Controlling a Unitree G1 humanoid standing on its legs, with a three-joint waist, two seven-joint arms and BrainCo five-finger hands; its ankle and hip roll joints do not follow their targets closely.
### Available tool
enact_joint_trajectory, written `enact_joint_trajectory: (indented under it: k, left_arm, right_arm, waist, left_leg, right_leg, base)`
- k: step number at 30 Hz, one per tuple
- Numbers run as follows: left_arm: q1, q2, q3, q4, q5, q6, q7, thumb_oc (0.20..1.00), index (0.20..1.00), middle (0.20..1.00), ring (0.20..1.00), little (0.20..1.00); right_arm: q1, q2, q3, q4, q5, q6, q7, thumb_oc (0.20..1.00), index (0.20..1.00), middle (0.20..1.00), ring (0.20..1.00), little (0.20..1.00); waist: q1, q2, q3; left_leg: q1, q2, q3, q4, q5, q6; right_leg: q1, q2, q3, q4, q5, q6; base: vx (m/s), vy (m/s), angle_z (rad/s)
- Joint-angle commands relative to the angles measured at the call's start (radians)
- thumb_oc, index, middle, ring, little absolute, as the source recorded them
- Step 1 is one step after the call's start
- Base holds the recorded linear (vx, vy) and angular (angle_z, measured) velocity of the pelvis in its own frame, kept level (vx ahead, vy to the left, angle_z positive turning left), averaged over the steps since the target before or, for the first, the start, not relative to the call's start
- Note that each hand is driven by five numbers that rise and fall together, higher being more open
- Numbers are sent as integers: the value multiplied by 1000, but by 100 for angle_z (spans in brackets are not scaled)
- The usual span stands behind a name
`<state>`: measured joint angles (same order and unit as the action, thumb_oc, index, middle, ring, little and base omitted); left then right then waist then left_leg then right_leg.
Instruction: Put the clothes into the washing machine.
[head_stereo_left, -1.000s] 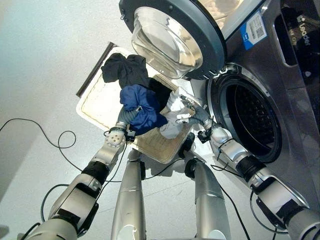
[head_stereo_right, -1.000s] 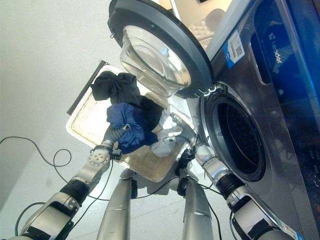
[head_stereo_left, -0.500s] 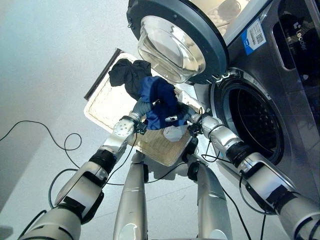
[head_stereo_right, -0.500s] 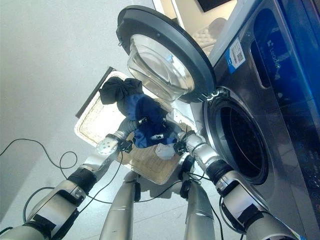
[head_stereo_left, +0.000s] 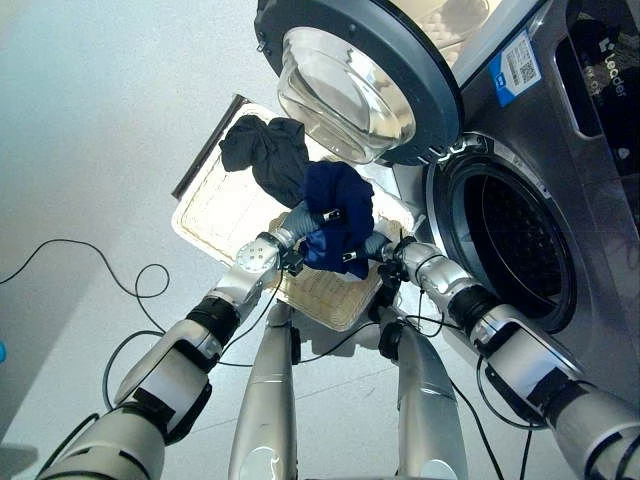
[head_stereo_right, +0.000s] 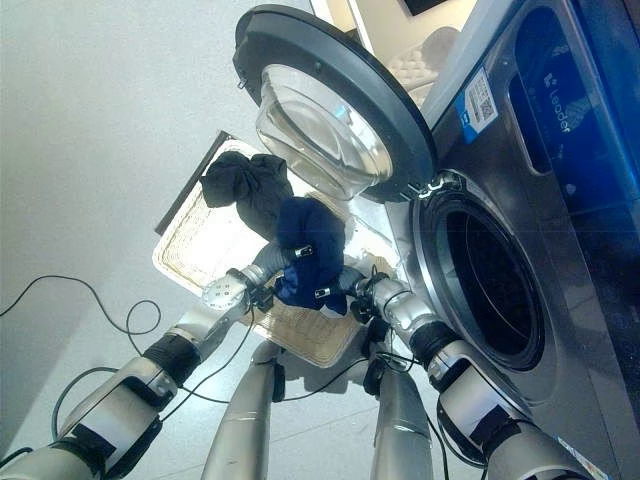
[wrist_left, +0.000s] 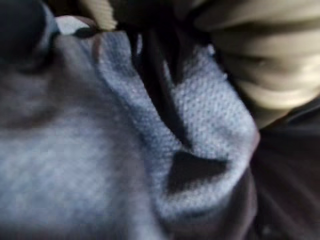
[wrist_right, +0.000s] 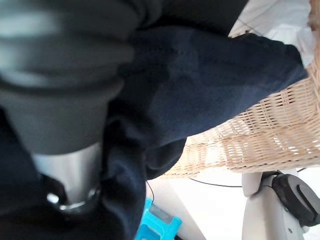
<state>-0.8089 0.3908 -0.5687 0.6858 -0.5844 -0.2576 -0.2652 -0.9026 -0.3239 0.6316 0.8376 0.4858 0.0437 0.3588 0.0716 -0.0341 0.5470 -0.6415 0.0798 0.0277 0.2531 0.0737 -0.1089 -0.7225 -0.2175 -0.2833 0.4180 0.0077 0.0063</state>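
Both arms are silver-grey shells broken by black bands at the joints. The left arm (head_stereo_left: 170, 372) carries a round silver wrist disc (head_stereo_left: 257, 258) dotted with small dark holes, then a dark ribbed cover running onto the left hand (head_stereo_left: 300, 216). The right arm (head_stereo_left: 520, 352) has the same ribbed cover at the right hand (head_stereo_left: 378, 243). The fingers (head_stereo_left: 330, 214) are dark grey with silver tips. Seen close, the right ribbed cover (wrist_right: 60, 65) sits above a smooth silver cylinder (wrist_right: 67, 167).

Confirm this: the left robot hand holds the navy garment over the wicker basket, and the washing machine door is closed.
Not quite. The washing machine door is swung wide open, as the left eye view shows. The rest holds: the left robot hand holds the navy garment over the wicker basket.
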Motion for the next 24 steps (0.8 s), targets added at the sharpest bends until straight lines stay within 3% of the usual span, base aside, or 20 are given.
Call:
enact_joint_trajectory:
  k: [1,3,5,7,24]
  left_arm:
    - [-53,-100,12,-99,-74,-36,-53,200,200,200,200,200]
    - [-51,-109,4,-123,-85,-12,-70,200,200,200,200,200]
    - [-49,-111,2,-130,-87,-4,-70,200,200,200,200,200]
    - [-39,-115,-3,-142,-92,14,-69,200,200,200,200,200]
    - [-5,-114,-29,-104,69,53,-40,200,200,200,200,200]
  right_arm:
    - [-29,18,-6,6,70,-50,-52,1000,1000,1000,1000,1000]
    - [-36,35,-43,1,135,-115,-118,1000,1000,1000,1000,1000]
    - [-38,40,-55,-4,159,-133,-134,1000,1000,1000,1000,1000]
    - [-37,51,-88,-36,235,-203,-198,200,200,200,200,200]
    - [10,89,-199,-43,528,-398,-186,200,200,200,200,200]
  waist:
    - [1,88,-27]
    - [2,93,-27]
    - [3,94,-27]
    - [1,96,-27]
    - [-41,101,-27]
  left_leg:
    - [-53,-96,62,-1,-6,21]
    - [-56,-101,62,-2,-7,22]
    - [-56,-102,63,-2,-7,22]
    - [-60,-104,65,0,-11,23]
    - [-46,-86,124,5,-32,26]
  right_leg:
    - [-6,42,-2,-28,12,94]
    - [-9,41,-4,-34,17,96]
    - [-8,40,-6,-35,19,97]
    - [-14,38,-7,-37,23,99]
    - [-10,47,18,-77,42,112]
  base:
    - [0,0,0]
    - [0,0,0]
    - [0,0,0]
    - [0,0,0]
    - [-5,21,-6]
